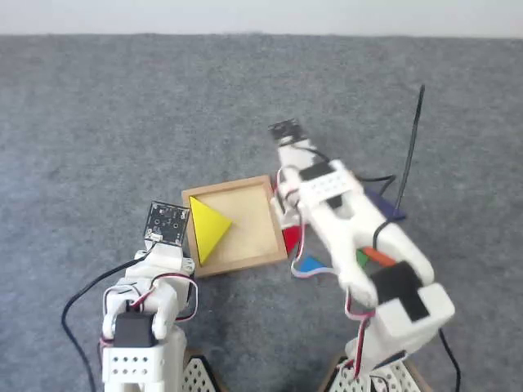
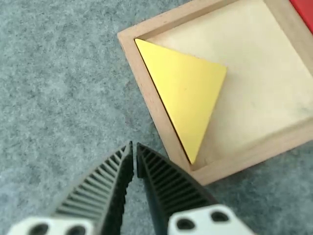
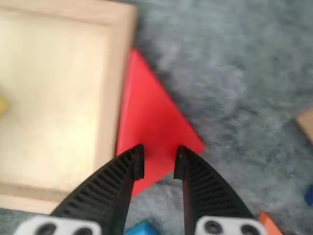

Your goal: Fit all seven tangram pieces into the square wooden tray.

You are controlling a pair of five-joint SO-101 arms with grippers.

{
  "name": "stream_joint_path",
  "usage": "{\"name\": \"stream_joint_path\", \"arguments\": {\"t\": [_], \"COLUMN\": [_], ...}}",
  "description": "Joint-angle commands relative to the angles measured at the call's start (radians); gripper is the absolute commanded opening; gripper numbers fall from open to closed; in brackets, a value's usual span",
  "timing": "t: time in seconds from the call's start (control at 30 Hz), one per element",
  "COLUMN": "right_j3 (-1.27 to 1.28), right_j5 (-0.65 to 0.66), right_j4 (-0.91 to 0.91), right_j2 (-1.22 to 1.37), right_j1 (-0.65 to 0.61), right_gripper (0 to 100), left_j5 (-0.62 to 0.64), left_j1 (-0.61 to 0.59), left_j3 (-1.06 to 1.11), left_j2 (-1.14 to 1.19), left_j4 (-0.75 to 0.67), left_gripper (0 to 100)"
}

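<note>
Carpet; yellow triangle (image 1: pixel 207 229) in tray (image 1: pixel 229 186), long edge along wall, apex inward; left jaws clenched, right jaws parted.

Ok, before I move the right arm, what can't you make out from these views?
- High view: the right arm covers what lies beside the tray; the blue piece and orange piece show as slivers, so piece count and shapes are unknown.
- Right wrist view: the right gripper hides the red triangle's corner beneath it; contact unclear.
- Right wrist view: a tan thing is cut off by the edge.
</note>
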Motion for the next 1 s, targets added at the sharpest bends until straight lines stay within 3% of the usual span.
{"name": "stream_joint_path", "arguments": {"t": [0.0,0.23,0.47,0.67,0.97], "right_j3": [-0.032,0.043,0.236,0.163,0.011], "right_j5": [-0.009,-0.041,-0.043,-0.046,-0.041], "right_j4": [0.051,0.045,-0.105,-0.139,-0.113], "right_j2": [0.067,-0.13,-0.421,-0.303,0.001], "right_j1": [0.101,0.179,-0.074,-0.102,-0.113], "right_gripper": [13.1,13.1,15.9,27.2,27.8], "left_j5": [0.008,0.008,0.008,0.008,0.008], "left_j1": [-0.003,-0.003,-0.003,-0.003,-0.003], "left_j3": [-0.012,-0.012,-0.012,-0.012,-0.012], "left_j2": [-0.018,-0.018,-0.018,-0.018,-0.018], "left_j4": [0.005,0.005,0.005,0.005,0.005], "left_gripper": [1,1,1,1,1]}}
